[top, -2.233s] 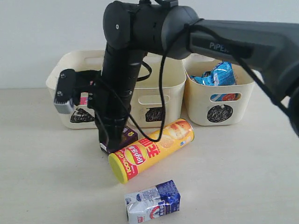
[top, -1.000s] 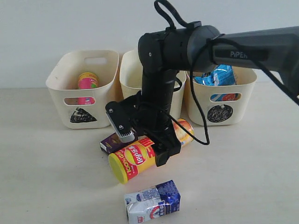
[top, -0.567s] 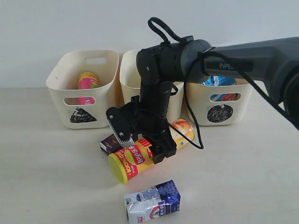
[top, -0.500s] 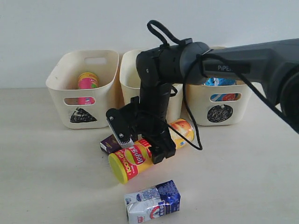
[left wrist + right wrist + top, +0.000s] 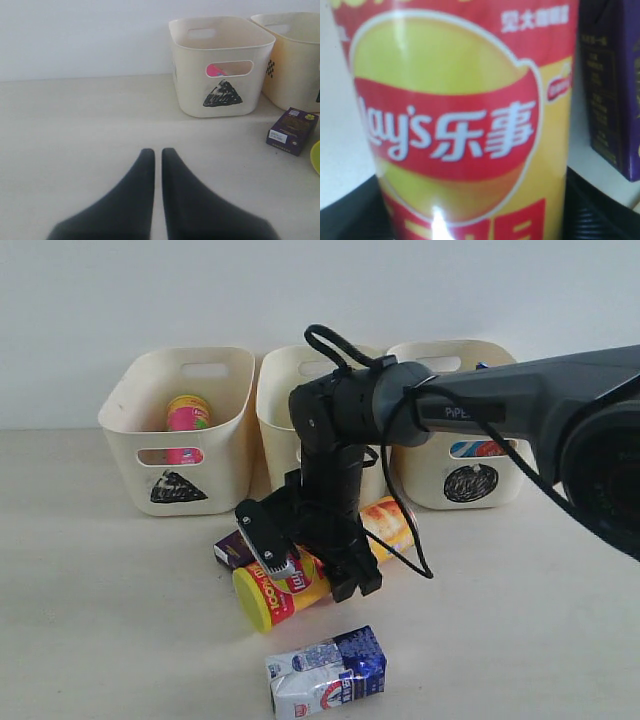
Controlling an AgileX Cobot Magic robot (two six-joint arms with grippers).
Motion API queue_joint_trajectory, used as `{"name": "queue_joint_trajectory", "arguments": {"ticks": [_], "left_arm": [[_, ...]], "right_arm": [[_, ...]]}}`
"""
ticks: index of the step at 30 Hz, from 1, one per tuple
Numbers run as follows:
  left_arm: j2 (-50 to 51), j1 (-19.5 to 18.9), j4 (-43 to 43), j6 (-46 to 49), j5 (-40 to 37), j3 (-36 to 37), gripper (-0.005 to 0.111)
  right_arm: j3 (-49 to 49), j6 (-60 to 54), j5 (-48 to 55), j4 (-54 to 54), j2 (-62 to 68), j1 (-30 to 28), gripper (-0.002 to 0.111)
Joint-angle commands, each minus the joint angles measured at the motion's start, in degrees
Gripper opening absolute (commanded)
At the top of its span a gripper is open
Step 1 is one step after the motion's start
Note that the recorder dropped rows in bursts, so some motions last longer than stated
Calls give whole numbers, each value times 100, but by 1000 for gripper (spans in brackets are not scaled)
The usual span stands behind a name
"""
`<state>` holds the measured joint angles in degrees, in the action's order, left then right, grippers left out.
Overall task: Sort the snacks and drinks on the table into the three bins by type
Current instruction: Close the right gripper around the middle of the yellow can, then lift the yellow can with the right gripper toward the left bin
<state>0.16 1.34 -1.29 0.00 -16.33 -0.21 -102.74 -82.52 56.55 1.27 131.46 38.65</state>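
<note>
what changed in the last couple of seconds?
The right gripper swung over from beside the triangle bin and dropped onto the yellow Lay's tube, jaws straddling it; grip unclear. Tube, purple box and milk carton unmoved. Left gripper stays shut.

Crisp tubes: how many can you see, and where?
2. The yellow tube lies on the table, straddled by the right pincer; the pink tube sits in the triangle bin. The arm blocks the middle bin, so more may be hidden.
</note>
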Motion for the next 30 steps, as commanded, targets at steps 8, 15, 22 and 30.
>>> {"name": "queue_joint_trajectory", "arguments": {"ticks": [8, 15, 22, 30], "left_arm": [[-16, -14, 47, -45, 43, 21, 4], [-16, -14, 47, -45, 43, 21, 4], [-16, -14, 47, -45, 43, 21, 4], [-16, -14, 47, -45, 43, 21, 4]], "right_arm": [[1, 185, 57, 362, -426, -41, 1], [1, 303, 431, -127, -697, -15, 1], [1, 857, 551, -227, -1053, 268, 1], [1, 2062, 470, -270, -1530, 601, 1]]}}
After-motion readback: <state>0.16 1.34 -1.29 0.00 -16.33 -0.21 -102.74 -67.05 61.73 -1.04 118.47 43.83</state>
